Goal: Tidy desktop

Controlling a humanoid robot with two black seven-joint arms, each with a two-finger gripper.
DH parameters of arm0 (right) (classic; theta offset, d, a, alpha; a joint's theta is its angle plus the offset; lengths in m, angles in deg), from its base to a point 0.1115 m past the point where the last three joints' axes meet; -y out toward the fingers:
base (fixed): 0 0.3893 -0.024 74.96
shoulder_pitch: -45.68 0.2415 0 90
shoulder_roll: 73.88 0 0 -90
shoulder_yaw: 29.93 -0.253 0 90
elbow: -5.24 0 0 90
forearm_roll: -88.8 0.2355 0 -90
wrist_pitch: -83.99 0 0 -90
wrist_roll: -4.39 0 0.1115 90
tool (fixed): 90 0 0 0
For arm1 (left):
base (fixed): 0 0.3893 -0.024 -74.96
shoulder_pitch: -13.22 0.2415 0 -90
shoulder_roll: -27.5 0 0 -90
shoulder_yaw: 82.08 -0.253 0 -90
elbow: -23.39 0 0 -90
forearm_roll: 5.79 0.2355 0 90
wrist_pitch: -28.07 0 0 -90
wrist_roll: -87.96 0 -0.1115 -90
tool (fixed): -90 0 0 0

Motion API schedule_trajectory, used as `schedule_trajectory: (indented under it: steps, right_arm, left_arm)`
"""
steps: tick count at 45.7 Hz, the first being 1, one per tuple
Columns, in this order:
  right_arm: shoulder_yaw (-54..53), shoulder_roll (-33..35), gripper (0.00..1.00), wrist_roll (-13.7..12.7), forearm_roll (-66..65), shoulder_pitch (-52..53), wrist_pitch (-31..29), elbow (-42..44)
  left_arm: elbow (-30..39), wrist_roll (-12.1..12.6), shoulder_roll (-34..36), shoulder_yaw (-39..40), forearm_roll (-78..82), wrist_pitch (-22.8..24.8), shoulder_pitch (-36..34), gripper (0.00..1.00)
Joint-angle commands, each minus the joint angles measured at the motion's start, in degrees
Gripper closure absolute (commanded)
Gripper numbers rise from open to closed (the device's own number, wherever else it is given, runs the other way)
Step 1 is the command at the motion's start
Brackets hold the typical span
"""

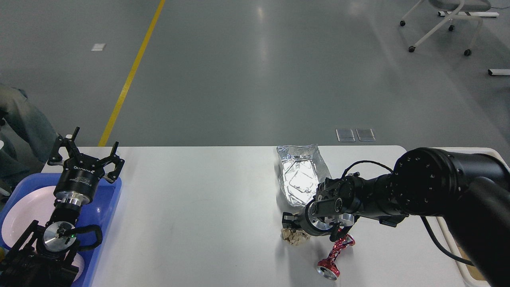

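The desktop [199, 207] is a wide white tabletop. On its right half lie a crumpled silver foil bag [299, 177], a crumpled brown paper ball [294, 236] and a crushed red can [334, 255]. My right gripper [290, 221] reaches in from the right and sits low, right on top of the paper ball, just below the foil bag. Its fingers are dark and seen end-on, so their state is unclear. My left gripper [87, 154] stands open and empty at the far left, above the back edge of a blue tray.
The blue tray [109, 207] at the left edge holds a white plate [24, 211]. A cream bin [458, 255] sits at the table's right edge, mostly hidden by my right arm. A chair stands on the grey floor beyond.
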Motion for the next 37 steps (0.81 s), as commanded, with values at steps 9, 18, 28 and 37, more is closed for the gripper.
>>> schedule_trajectory:
  steps: [9,18,28,37]
  right_arm:
    - [0.0,2.9,1.0,0.5,0.2,7.6,-1.4,-10.0]
    - [0.0,8.1,1.0,0.4,0.3,21.5,-6.6,-21.4]
    - [0.1,14.6,1.0,0.4,0.3,36.3,-14.0,-29.7]
    - [1.2,17.7,1.0,0.3,0.2,47.7,-21.1,-33.9]
  left_arm:
    - [0.0,0.0,0.0,0.0,0.0,0.0,0.0,0.04]
    - [0.0,0.0,0.0,0.0,0.0,0.0,0.0,0.04]
    - [0.0,0.0,0.0,0.0,0.0,0.0,0.0,0.04]
    - [0.0,0.0,0.0,0.0,0.0,0.0,0.0,0.04]
